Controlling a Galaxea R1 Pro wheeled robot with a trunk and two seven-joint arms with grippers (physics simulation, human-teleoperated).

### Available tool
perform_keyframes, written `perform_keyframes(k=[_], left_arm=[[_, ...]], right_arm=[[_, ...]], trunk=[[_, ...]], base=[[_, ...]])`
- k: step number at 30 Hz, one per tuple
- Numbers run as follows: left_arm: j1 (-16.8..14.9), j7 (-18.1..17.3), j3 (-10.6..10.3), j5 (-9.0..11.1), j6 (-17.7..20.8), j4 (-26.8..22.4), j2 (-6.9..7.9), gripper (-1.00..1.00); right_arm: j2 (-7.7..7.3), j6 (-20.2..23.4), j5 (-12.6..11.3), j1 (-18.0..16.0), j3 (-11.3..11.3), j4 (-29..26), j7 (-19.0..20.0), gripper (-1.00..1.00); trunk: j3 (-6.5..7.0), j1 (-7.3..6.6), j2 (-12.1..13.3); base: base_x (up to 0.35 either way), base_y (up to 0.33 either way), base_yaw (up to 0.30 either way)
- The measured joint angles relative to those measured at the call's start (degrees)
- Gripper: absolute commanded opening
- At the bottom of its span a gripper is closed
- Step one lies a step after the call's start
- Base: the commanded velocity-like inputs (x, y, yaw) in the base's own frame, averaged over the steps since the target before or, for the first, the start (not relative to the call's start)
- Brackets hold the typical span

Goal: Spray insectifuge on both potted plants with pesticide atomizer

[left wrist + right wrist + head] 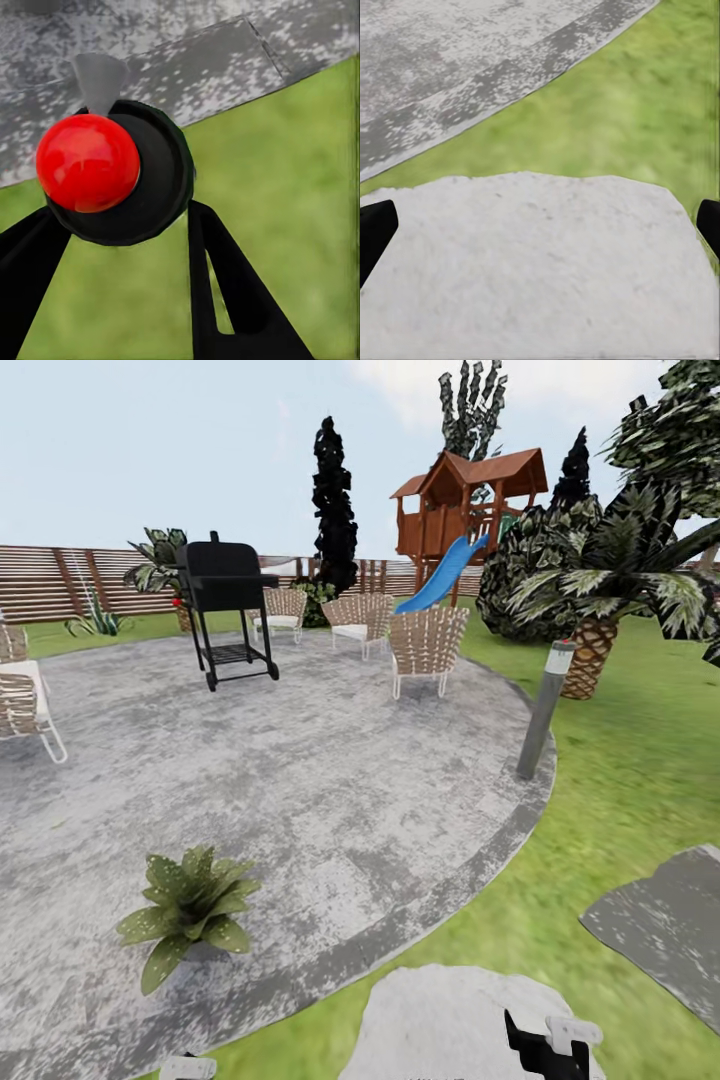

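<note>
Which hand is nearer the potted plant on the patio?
Left. The left hand sits directly in front of the potted plant; the right hand hangs far off to its right.

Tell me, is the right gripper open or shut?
Open: in the right wrist view the right gripper fingers sit at opposite edges, nothing between them.

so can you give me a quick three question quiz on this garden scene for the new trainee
1. True or false: the potted plant sits on a table.
2. What lies under the right gripper? A) a pale stepping slab B) a wooden deck C) bare soil
3. Fill in: the slide on the playhouse is ___.

Key: 1 false, it stands on the grey patio. 2 A. 3 blue.
</note>
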Motion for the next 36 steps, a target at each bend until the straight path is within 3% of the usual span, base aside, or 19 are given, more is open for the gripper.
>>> perform_keyframes(k=[16,27,36], left_arm=[[0.0,0.0,0.0,0.0,0.0,0.1,-0.10,-1.00],[0.0,0.0,0.0,0.0,0.0,0.0,-0.17,-1.00],[0.0,0.0,0.0,-0.1,0.0,0.1,-0.23,-1.00]], right_arm=[[0.00,0.0,0.0,0.0,0.0,0.0,0.0,1.00],[0.00,0.0,0.0,0.0,0.0,0.0,0.1,1.00],[0.09,0.0,0.0,0.0,0.0,0.0,0.1,1.00]], trunk=[[0.00,0.00,0.0],[0.00,0.03,0.0],[0.00,0.00,0.0]], base=[[-0.004,0.000,-0.287],[-0.288,0.057,-0.291],[-0.034,0.009,-0.291]])
